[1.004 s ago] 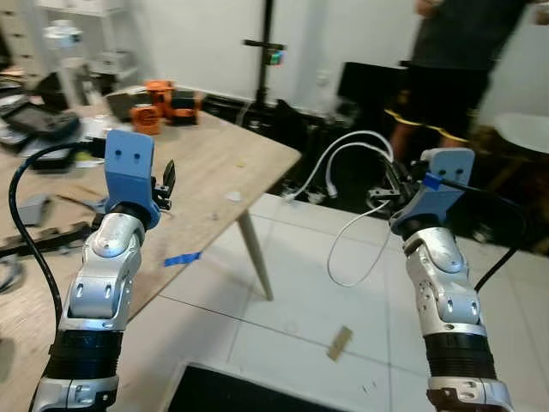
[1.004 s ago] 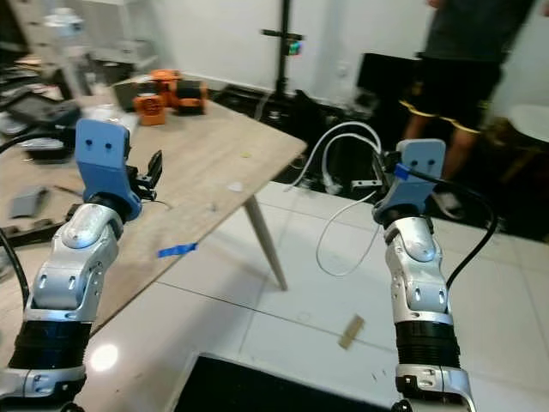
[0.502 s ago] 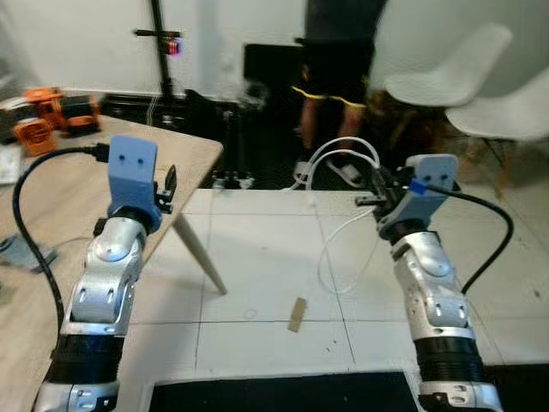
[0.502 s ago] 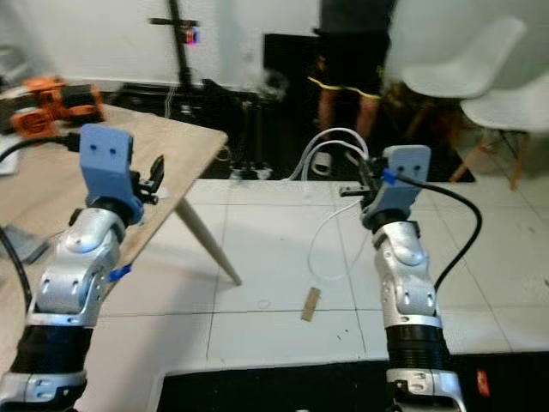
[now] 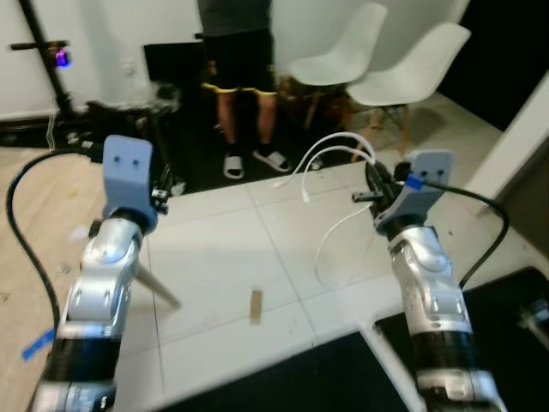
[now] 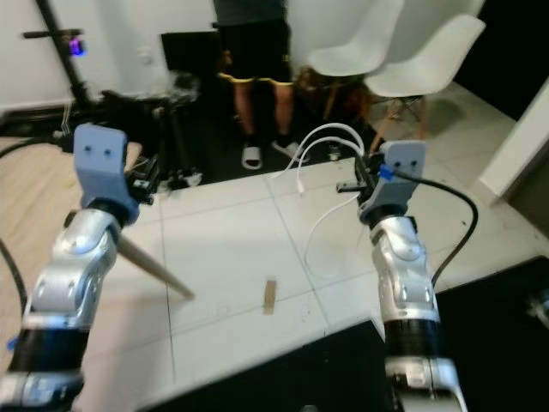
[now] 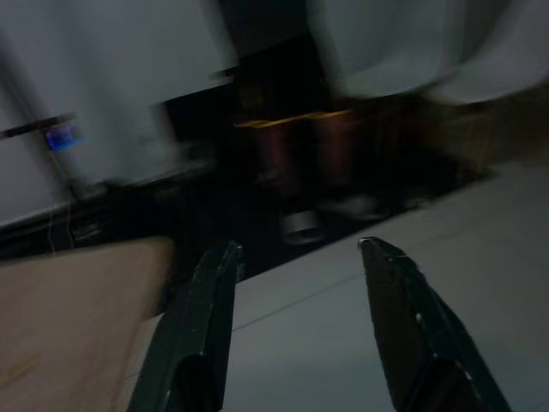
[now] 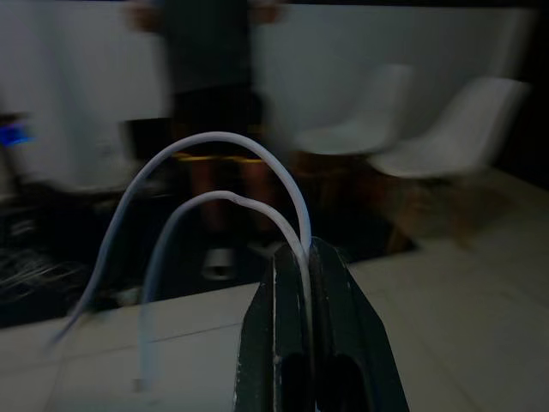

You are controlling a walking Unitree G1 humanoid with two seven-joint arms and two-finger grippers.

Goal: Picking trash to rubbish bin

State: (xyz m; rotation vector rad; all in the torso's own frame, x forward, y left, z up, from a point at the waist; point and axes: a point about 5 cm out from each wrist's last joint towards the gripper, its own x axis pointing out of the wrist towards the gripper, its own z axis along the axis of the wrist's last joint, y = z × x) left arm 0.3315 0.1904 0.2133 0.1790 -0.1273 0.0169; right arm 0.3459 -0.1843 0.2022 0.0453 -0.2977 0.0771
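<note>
White floor tiles (image 5: 223, 249), two white chairs (image 5: 377, 60), wooden table (image 5: 34, 232).

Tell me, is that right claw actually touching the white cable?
Touching. The right wrist view shows the right gripper with its two black fingers shut on the white cable, which loops out from between them.

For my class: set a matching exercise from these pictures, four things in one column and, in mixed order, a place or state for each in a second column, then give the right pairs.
Things:
1. white cable
2. left gripper
3. small brown scrap
4. white chairs

Places or states:
A. lying flat on the white floor tiles
B. standing behind, beside the person
C. open, holding nothing
D. pinched in the right gripper, its loops hanging free

Pairs: 1-D, 2-C, 3-A, 4-B
</note>
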